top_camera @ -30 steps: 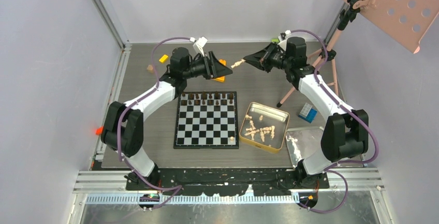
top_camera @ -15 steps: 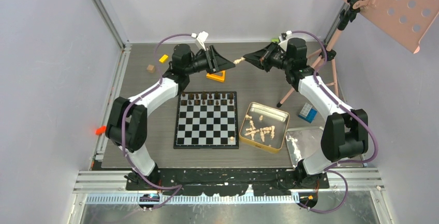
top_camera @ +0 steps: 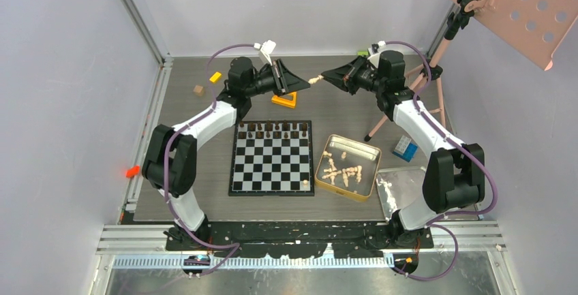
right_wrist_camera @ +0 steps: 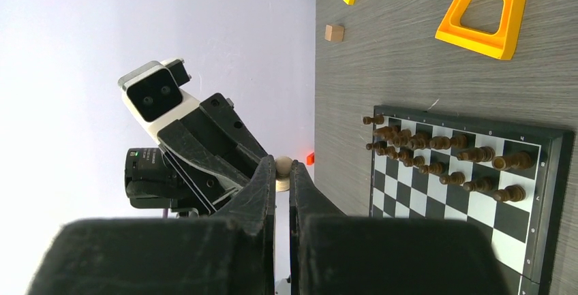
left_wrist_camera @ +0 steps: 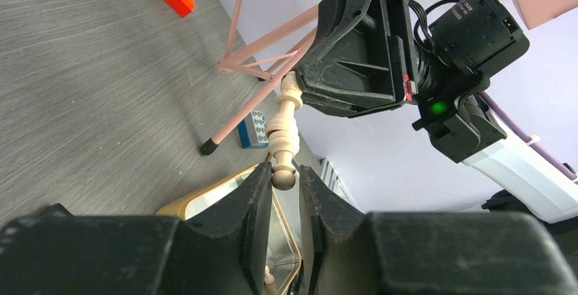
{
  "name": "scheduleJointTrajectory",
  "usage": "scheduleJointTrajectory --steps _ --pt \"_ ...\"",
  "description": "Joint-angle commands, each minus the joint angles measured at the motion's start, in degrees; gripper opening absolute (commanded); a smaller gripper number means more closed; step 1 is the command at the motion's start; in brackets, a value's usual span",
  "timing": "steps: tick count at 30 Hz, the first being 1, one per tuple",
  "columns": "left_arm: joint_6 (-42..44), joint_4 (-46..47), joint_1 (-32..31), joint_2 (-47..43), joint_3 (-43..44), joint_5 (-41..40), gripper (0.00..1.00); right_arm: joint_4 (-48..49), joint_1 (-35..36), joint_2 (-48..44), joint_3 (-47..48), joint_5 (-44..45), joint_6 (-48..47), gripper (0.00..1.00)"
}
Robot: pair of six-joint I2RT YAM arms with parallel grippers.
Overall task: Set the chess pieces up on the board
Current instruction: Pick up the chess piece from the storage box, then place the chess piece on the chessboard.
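Note:
A pale chess piece (top_camera: 314, 79) hangs in the air over the back of the table, between my two grippers. My right gripper (top_camera: 325, 75) is shut on one end of it (right_wrist_camera: 283, 165). My left gripper (top_camera: 305, 83) faces it from the left. Its jaws stand close around the piece's round other end (left_wrist_camera: 283, 176), touching on one side with a thin gap on the other. The board (top_camera: 272, 165) lies below with dark chess pieces (top_camera: 272, 129) along its far rows and one pale piece (top_camera: 306, 183) at its near right corner. More pale pieces (top_camera: 341, 171) lie in the gold tin (top_camera: 341, 138).
An orange triangular frame (top_camera: 285, 99), a yellow block (top_camera: 215, 76) and a small wooden cube (top_camera: 198, 90) lie behind the board. A pink tripod stand (top_camera: 436, 70) rises at the back right. A blue brick (top_camera: 405, 148) and a silver tray (top_camera: 402, 186) sit right of the tin.
My left gripper has swung right to meet the pale piece held out by the right gripper, and its jaws have narrowed around the free end. The right arm has barely moved.

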Motion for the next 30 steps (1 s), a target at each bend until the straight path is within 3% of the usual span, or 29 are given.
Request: scheduleJointTrajectory --steps 1,4,7,10,13,16,17,21,25,30 --pt "-0.8 4.1 -0.4 0.0 2.2 1.4 0.22 2.8 -0.3 -0.6 -0.4 -0.7 0.1 0.01" --pt "-0.3 4.2 -0.3 -0.3 1.7 1.6 0.16 3.1 -0.5 -0.6 -0.5 -0.8 -0.1 0.01" --pt "2.5 2.2 0.0 -1.5 1.3 2.2 0.02 2.9 -0.9 -0.8 -0.6 -0.8 -1.3 0.01" --pt "9.5 -4.3 0.6 -4.7 0.7 4.0 0.0 1.3 -2.2 -1.5 -0.4 -1.1 -3.7 0.01" --pt "22.9 -17.4 1.4 -9.4 0.4 5.2 0.0 -1.2 -3.7 -2.3 0.0 -1.5 -8.2 0.01" --pt "42.7 -39.4 1.6 -14.7 2.1 3.4 0.0 -4.7 -5.0 -3.5 0.1 -2.6 -13.1 0.01" --pt "48.8 -49.6 1.6 -16.2 2.7 1.9 0.0 -5.2 -5.0 -3.8 0.0 -2.9 -16.1 0.01" --pt "73.8 -74.9 1.5 -20.5 5.4 -9.7 0.0 -10.7 -5.1 -6.0 -1.3 -5.1 -25.8 0.01" --pt "84.6 -89.1 1.5 -23.0 3.2 -20.6 0.04 -13.4 -5.2 -8.2 -4.7 -6.4 -34.4 0.01" --pt "87.7 -95.6 1.5 -23.0 -0.9 -29.1 0.06 -17.7 -5.1 -11.0 -7.2 -6.8 -45.1 0.01"
